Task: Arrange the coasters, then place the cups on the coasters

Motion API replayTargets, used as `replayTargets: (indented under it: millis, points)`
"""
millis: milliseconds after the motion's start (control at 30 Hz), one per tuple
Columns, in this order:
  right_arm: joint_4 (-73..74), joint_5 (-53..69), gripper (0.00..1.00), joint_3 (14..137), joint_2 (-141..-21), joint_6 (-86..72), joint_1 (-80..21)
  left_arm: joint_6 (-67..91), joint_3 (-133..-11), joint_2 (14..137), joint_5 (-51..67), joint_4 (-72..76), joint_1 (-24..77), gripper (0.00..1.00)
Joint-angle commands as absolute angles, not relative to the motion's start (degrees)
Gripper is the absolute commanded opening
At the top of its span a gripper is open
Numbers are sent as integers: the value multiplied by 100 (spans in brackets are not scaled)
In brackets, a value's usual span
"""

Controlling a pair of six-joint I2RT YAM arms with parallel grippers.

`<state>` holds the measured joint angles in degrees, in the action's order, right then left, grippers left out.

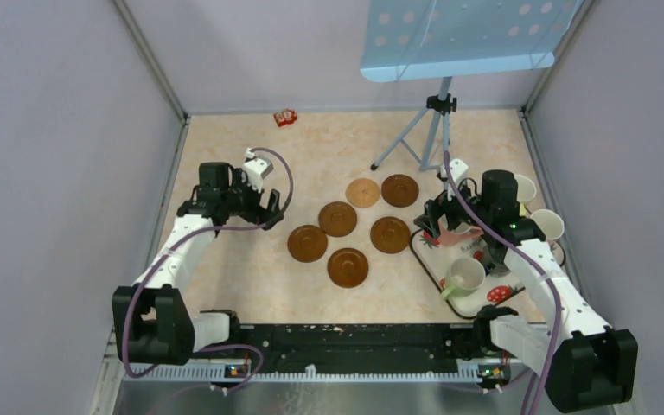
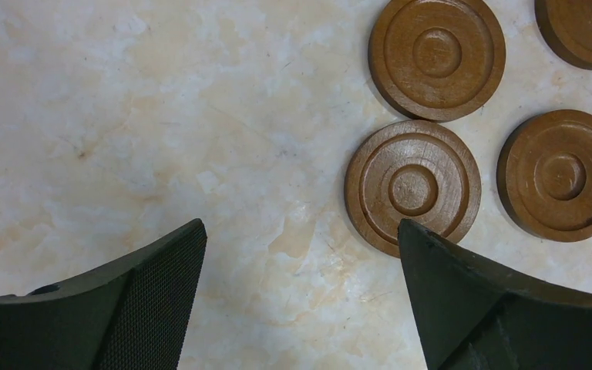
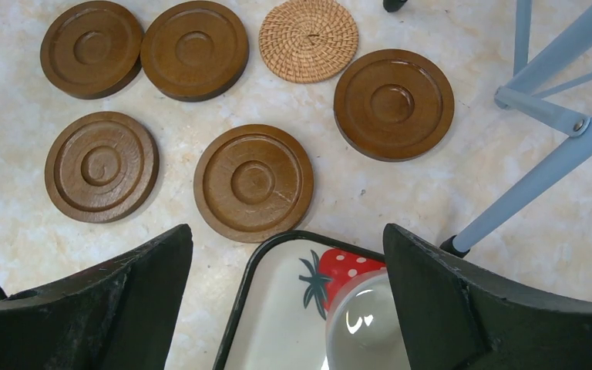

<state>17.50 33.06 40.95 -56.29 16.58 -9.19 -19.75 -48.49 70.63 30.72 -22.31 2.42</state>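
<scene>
Six coasters (image 1: pixel 337 219) lie in a loose cluster at mid-table, five of dark wood and one woven coaster (image 3: pixel 308 38) in tan, none bearing a cup. At left, the left gripper (image 2: pixel 301 231) hangs over bare table (image 1: pixel 242 285), jaws spread wide with nothing between them. The nearest coaster (image 2: pixel 412 187) sits just ahead of its right finger, so the whole cluster lies to that arm's right.

At right, the right gripper (image 3: pixel 287 231) hovers over the near edge of the tray (image 3: pixel 250 301), which sits just beside the cluster. It is likewise spread and empty, with a cup (image 3: pixel 362 324) directly below, between its fingers but not touched. Where that cup's handle points cannot be told from the wrist view.

A green cup (image 1: pixel 464 275) stands on the tray nearer the arm bases, and two pale-mouthed cups show beyond the arm. With every cup on the right, the right arm is plainly the nearer. A lift would likely carry a cup leftward, and the closest coaster lies just past the tray's rim.
</scene>
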Motion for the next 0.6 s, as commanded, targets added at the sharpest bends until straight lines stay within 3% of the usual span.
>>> replayTargets:
  millis: [0,200,567]
  points:
    - [1619,3471,92,4294,-5550,1803,-924,-2320,-4954,7061,3028,-2228,361,99]
    - [1635,3386,92,4298,-5569,1869,-928,-3179,-5123,7491,2832,-2751,1085,99]
    - [1635,3262,92,4263,-5562,1905,-924,-2619,-5472,8801,1926,-2440,1888,99]
